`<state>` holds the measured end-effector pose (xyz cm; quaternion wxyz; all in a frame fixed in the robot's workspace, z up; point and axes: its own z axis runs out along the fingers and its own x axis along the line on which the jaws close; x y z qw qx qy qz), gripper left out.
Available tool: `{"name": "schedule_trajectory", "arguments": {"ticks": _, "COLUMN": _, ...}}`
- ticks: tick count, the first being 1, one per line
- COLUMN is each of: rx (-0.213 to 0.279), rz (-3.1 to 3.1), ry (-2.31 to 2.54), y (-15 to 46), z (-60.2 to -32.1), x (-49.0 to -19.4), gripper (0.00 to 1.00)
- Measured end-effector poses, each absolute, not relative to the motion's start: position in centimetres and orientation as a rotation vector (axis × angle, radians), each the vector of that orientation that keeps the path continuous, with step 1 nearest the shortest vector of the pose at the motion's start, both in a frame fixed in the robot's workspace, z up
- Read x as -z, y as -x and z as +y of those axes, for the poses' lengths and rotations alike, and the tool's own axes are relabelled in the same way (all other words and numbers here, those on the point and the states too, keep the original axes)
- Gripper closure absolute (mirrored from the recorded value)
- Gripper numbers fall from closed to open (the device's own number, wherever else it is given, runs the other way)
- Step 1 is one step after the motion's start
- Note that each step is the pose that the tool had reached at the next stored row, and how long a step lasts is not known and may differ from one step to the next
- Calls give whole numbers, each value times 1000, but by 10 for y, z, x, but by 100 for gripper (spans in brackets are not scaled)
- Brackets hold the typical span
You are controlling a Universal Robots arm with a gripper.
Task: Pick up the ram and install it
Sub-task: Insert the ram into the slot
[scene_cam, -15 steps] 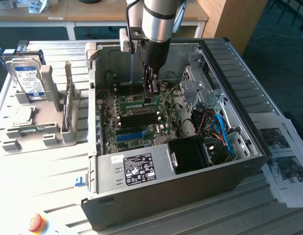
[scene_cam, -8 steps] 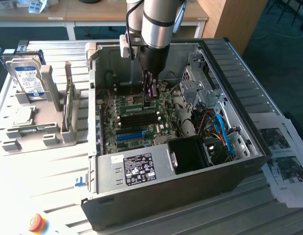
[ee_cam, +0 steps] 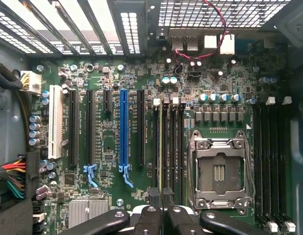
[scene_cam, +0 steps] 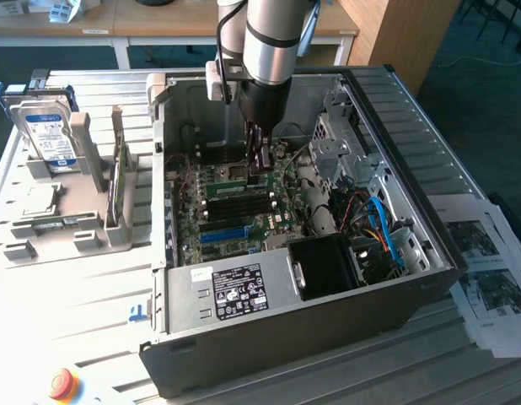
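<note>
The ram [ee_cam: 160,147] shows edge-on as a thin pale-green line held above the black slots just beside the open processor socket [ee_cam: 220,171]. Its near end runs in between the two black fingertips [ee_cam: 154,198] of my gripper [ee_cam: 161,199], which is shut on it. In the exterior view the gripper [scene_cam: 259,164] reaches straight down into the open computer case [scene_cam: 395,110], at the right end of the memory slots, where the ram [scene_cam: 235,189] appears as a green strip above the motherboard [scene_cam: 189,219].
Other black slots and a blue slot [ee_cam: 123,127] lie beside the ram. A drive cage and cables [scene_cam: 378,219] fill the case's right side. On the exterior view's left a grey fixture [scene_cam: 92,194] holds a hard drive [scene_cam: 45,135]. Papers [scene_cam: 488,278] lie right of the case.
</note>
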<state>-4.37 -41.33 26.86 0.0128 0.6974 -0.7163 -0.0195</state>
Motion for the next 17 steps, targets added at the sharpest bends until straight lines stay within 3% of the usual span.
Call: {"name": "schedule_trajectory", "arguments": {"ticks": 17, "rx": 61, "rz": -2232, "ry": -2173, "y": 44, "z": -413, "x": -256, "gripper": 89}}
